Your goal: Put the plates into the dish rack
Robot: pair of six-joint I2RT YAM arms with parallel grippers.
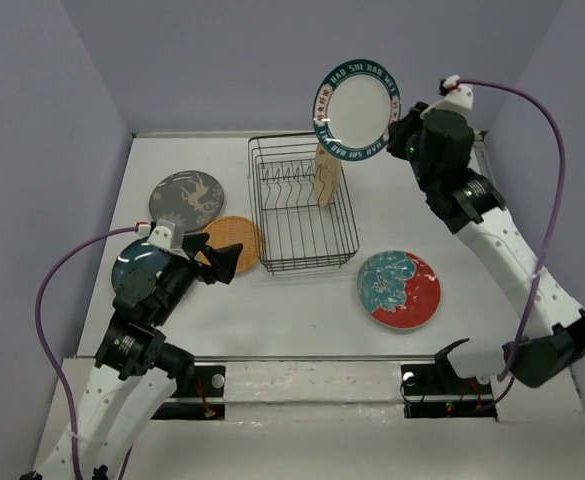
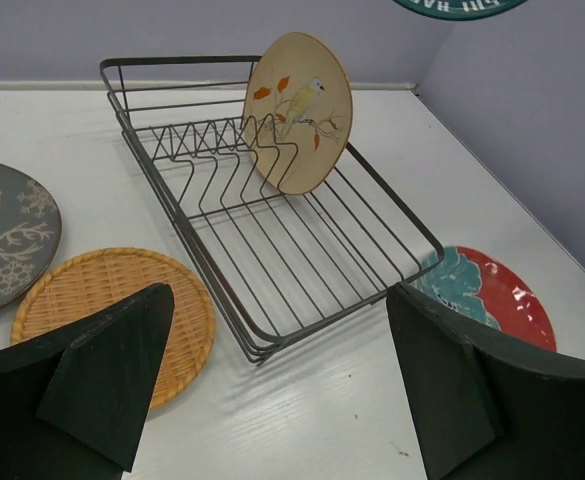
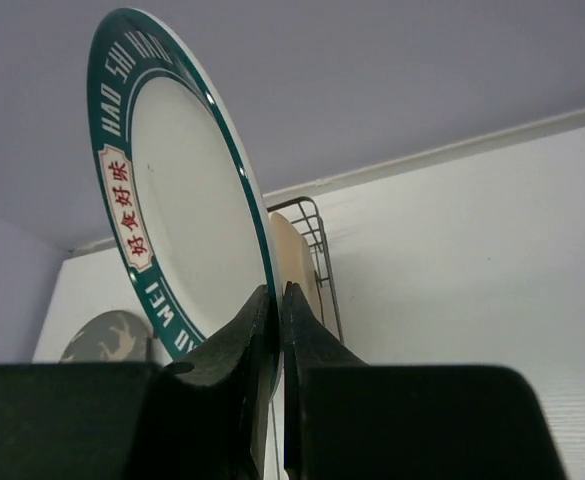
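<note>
Above the far end of the dish rack (image 1: 307, 268), the white teal-rimmed plate (image 1: 355, 108) hangs on edge. The right jaws pinch its rim tightly, so it can drop upright between the dividers. One tan plate (image 1: 325, 177) already stands slotted there, leaning a little. Flat on the desk (image 1: 452, 220) lie the orange plate (image 1: 237, 240), grey plate (image 1: 186, 198), dark teal plate (image 1: 129, 268) and red-and-teal plate (image 1: 399, 288), not yet loaded. The left jaws gape wide and empty near the orange plate, probably the next pick.

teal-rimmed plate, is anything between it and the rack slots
Only the tan plate, standing upright at the far end of the rack, beneath the raised teal-rimmed plate. The rest of the rack looks bare.
</note>
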